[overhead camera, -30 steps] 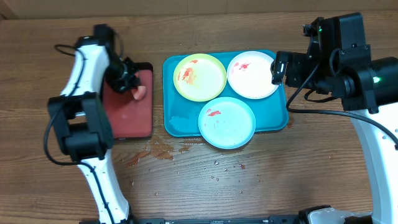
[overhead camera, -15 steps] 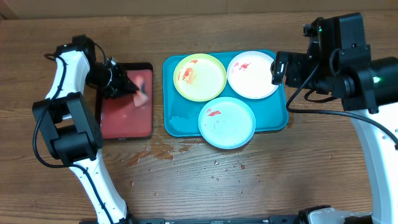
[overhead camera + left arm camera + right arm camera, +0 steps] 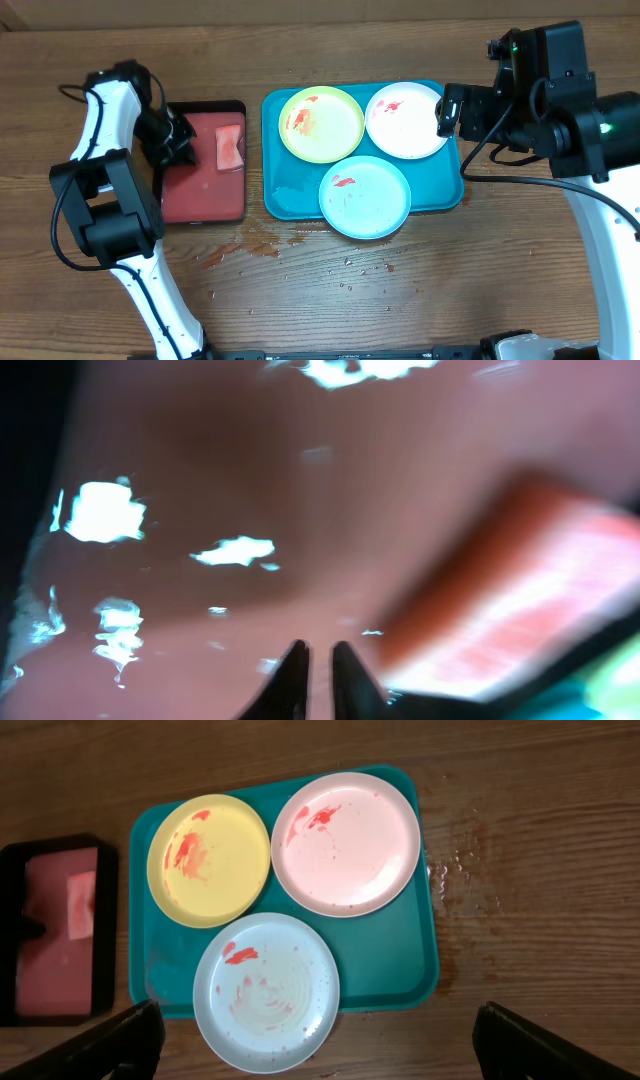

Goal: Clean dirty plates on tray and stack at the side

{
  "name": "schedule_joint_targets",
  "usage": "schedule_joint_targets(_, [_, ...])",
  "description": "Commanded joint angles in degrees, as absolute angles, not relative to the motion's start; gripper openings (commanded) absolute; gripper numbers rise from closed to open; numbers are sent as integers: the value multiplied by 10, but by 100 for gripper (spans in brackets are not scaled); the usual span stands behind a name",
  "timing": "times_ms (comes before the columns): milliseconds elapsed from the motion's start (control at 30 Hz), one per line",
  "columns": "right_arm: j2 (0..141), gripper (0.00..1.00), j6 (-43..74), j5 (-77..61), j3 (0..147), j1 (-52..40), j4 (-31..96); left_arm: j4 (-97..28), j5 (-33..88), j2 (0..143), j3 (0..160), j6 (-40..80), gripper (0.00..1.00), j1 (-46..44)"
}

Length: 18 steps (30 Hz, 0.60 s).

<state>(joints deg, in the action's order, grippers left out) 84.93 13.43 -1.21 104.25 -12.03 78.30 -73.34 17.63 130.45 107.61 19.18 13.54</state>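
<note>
The turquoise tray (image 3: 285,190) carries the yellow-green plate (image 3: 321,124), white plate (image 3: 404,120) and mint-blue plate (image 3: 365,196) — the last overhanging its near rim — while the left gripper (image 3: 312,660) hangs nearly closed and empty over the red tray (image 3: 200,190), and the right gripper (image 3: 318,1030) gapes wide, empty.

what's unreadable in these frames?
- Left wrist: motion blur; the pink pad is a smear, texture unreadable.
- Overhead: right gripper covers the right rim of the white plate.
- Overhead: left gripper is dark on the red tray; contact unclear.
- Right wrist: its fingers cut off by the lower corners.
</note>
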Motion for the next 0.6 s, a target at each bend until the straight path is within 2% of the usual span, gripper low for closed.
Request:
schedule_joint_targets(0, [849,100,131,-9,1049,-119,779,-733,282,1305,1127,153,27,128])
schedule_joint_targets(67, [849,100,131,-9,1049,-119,776,-730,307,1305,1131,149,51,114])
schedule_joint_targets(100, [849,100,131,-9,1049,-119,774,-730,295,1305,1130,150,59,102])
schedule_joint_targets(200, [849,100,131,-11,1049,-119,766,-724,204,1305,1116,173,67,70])
schedule_joint_targets(367, [849,100,131,-11,1049,-119,766,-687,74,1305,1076,229,69,11])
schedule_joint_targets(467, [849,100,131,-11,1049,-119,770,-670,8,1305,1059,268,64,-7])
schedule_joint_targets(567, [849,100,131,-11,1049,-119,773,-663,-6,1305,1058,270,59,-9])
